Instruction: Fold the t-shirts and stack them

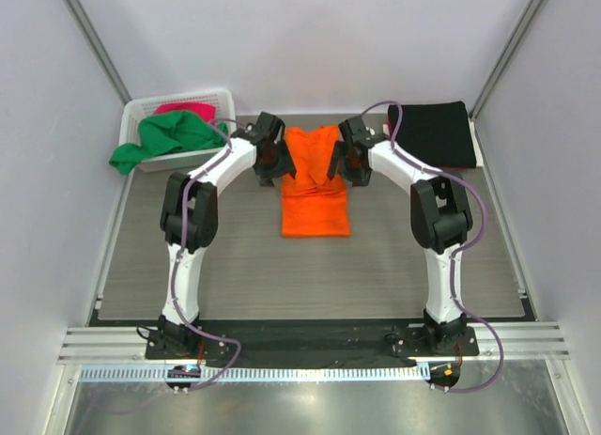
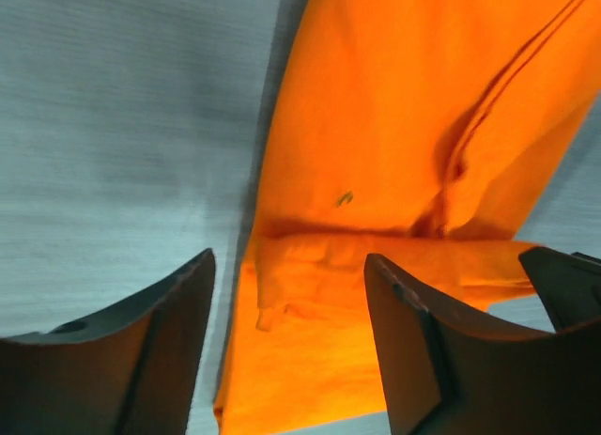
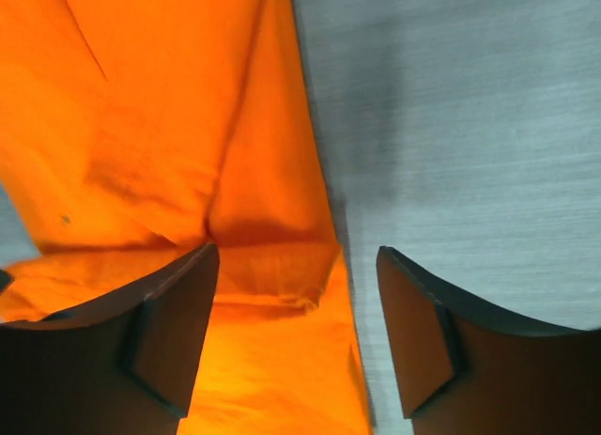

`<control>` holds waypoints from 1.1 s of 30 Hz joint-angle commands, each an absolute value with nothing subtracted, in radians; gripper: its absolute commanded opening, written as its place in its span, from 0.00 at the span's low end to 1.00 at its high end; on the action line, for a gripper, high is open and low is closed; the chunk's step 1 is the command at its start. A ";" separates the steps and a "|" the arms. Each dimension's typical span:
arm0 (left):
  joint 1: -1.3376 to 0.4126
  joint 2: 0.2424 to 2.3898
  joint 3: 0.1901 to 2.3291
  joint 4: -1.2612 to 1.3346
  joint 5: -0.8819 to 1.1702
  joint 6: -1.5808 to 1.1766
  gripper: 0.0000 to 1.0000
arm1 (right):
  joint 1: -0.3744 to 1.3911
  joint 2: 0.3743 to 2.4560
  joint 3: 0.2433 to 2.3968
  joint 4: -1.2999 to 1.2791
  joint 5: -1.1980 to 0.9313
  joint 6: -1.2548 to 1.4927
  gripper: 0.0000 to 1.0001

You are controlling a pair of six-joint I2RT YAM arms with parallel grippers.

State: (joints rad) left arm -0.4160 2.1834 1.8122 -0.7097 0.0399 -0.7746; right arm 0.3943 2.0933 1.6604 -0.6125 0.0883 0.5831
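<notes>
Start with what's hard to see. From above, the two black wrist heads cover the upper side edges of the orange t-shirt (image 1: 315, 186), and the fingertips themselves are lost in all that black. Over by the left arm, the pink t-shirt (image 1: 185, 107) is mostly buried under the green t-shirt (image 1: 174, 134) in the white basket (image 1: 225, 99), and a green sleeve spills over the basket's near rim. The wrist views crop the orange cloth. A dark shape pokes in at the right edge of the left wrist view, and I can't tell what it is.

Now the hands. The left gripper (image 2: 289, 258) has its jaws spread wide with nothing pinched between them. A folded band of orange runs across the gap, just under the fingertips, and the shirt's left edge falls between the two fingers. The right gripper (image 3: 297, 251) is also released. The shirt's right edge lies below the gap, close to its right finger, with bare grey table (image 3: 470, 125) under that finger.

From the top camera, the left gripper (image 1: 274, 163) and right gripper (image 1: 346, 163) flank the orange shirt, which lies flat and narrow between them and extends toward the arm bases. The black t-shirt (image 1: 432, 132) lies folded beyond the right arm, well apart.
</notes>
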 commanded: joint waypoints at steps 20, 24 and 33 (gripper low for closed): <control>-0.379 1.631 1.310 -0.715 0.018 -0.735 0.64 | 0.624 2.042 1.707 -0.653 0.020 0.568 0.62; -0.379 1.525 1.207 -0.712 0.012 -0.736 0.63 | 0.624 2.129 1.761 -0.664 0.035 0.551 0.61; -0.379 1.393 1.059 -0.698 0.029 -0.761 0.63 | 0.548 2.325 2.093 -0.793 0.097 0.474 0.61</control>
